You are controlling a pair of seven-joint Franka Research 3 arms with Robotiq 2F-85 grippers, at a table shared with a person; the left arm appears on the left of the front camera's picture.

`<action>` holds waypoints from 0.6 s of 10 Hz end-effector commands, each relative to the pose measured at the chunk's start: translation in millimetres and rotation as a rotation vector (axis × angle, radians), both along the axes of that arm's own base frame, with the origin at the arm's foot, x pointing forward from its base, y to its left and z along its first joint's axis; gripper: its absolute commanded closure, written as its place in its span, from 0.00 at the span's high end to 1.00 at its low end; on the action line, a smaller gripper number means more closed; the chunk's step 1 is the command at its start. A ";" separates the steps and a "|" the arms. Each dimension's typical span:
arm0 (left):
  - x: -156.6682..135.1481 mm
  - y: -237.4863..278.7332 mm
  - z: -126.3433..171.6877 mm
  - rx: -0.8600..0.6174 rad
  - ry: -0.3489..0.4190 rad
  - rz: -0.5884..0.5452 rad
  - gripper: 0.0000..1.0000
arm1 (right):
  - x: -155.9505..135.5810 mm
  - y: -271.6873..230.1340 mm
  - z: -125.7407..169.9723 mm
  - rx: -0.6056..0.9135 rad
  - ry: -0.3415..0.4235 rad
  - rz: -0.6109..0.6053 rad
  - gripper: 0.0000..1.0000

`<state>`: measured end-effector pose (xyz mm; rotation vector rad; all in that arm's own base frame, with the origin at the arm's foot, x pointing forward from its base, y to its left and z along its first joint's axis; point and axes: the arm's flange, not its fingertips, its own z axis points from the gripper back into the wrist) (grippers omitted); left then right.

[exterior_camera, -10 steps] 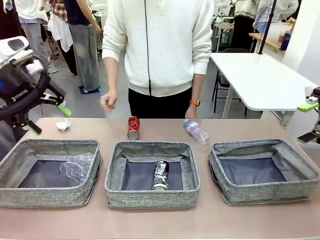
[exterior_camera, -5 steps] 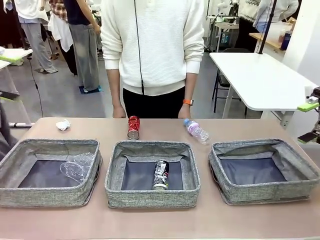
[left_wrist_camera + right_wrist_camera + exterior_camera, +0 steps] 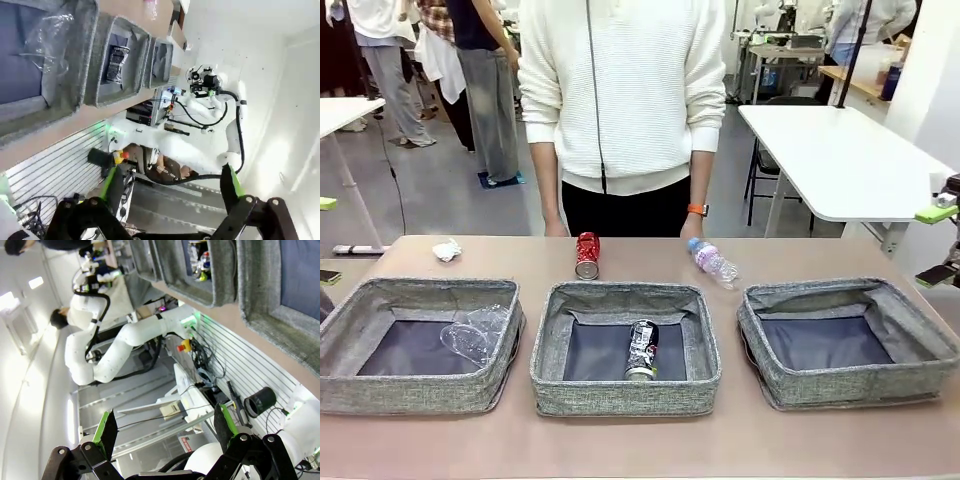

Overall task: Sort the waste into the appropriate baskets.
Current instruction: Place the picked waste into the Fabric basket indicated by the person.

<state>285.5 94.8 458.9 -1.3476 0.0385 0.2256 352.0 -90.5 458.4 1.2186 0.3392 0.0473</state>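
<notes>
Currently left basket (image 3: 410, 392) holds clear plastic container (image 3: 472, 335), middle basket (image 3: 620, 395) black-and-silver can (image 3: 641, 350); front view has red can (image 3: 587, 255), bottle (image 3: 713, 262), paper ball (image 3: 446, 250) on surface (image 3: 640, 445) behind; wrist views show left end effector (image 3: 169, 172) and right end effector (image 3: 164, 412) spread.

At the front view's left edge the left tool (image 3: 325, 240) is cut off, with just a green pad and a dark tip inside the frame. The right tool (image 3: 937, 244) is clipped the same way at the right edge. The person (image 3: 620, 100) is cropped at the top edge, and both hands (image 3: 556, 227) sink partly behind the table's (image 3: 640, 440) far edge. The print on the black-and-silver can (image 3: 641, 350) is too small to read. In the left wrist view the top edge cuts the bottle (image 3: 149, 5) and the nearest basket (image 3: 82, 55).
</notes>
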 end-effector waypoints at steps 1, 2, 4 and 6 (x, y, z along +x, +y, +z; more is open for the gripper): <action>-4.9 2.8 16.9 -0.047 -0.093 0.005 1.00 | 0.9 0.0 4.6 0.003 0.009 -0.006 1.00; -4.9 2.8 16.9 -0.047 -0.093 0.005 1.00 | 0.9 0.0 4.6 0.003 0.009 -0.006 1.00; -4.9 2.8 16.9 -0.047 -0.093 0.005 1.00 | 0.9 0.0 4.6 0.003 0.009 -0.006 1.00; -4.9 2.8 16.9 -0.047 -0.093 0.005 1.00 | 0.9 0.0 4.6 0.003 0.009 -0.006 1.00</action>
